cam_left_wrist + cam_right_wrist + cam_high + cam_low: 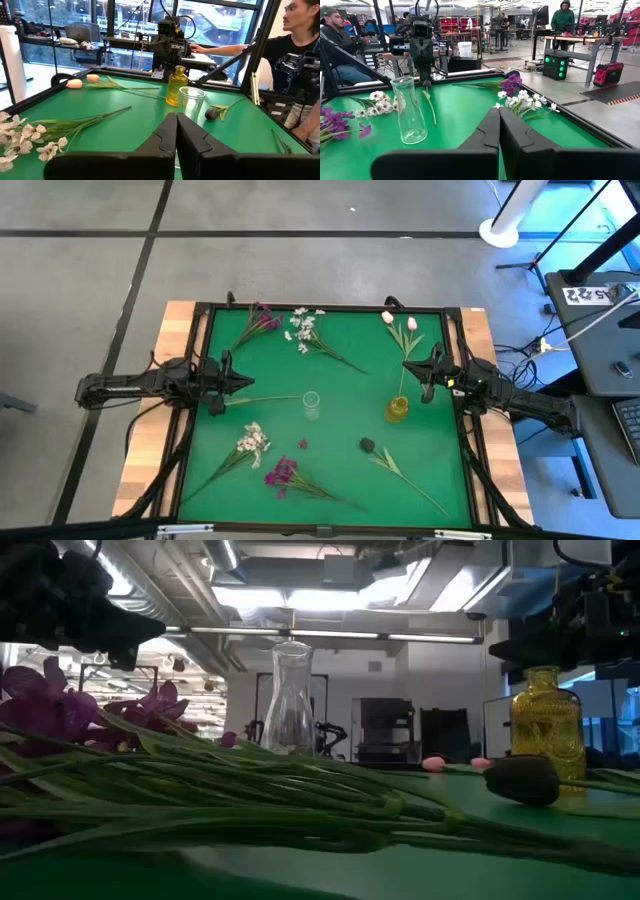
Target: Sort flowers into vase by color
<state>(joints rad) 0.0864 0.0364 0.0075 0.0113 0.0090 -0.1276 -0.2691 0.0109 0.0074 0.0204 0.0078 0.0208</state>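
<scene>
Overhead, both arms wait at the sides of the green table (pixel 340 440). Left gripper (pixel 243 383) at the left edge, fingers clenched, empty; right gripper (pixel 410 366) at the right edge, clenched, empty. Clear glass vase (pixel 311 404) stands mid-table; yellow glass vase (pixel 397 409) just beside the right gripper. Flowers lie flat: magenta sprays (pixel 262 318) far-left and (pixel 281 473) near; white blossoms (pixel 305 326) far-centre and (pixel 253 442) near-left; pink tulips (pixel 399 320) far-right; dark bud (pixel 368 445) near the yellow vase. Neither vase holds a stem.
</scene>
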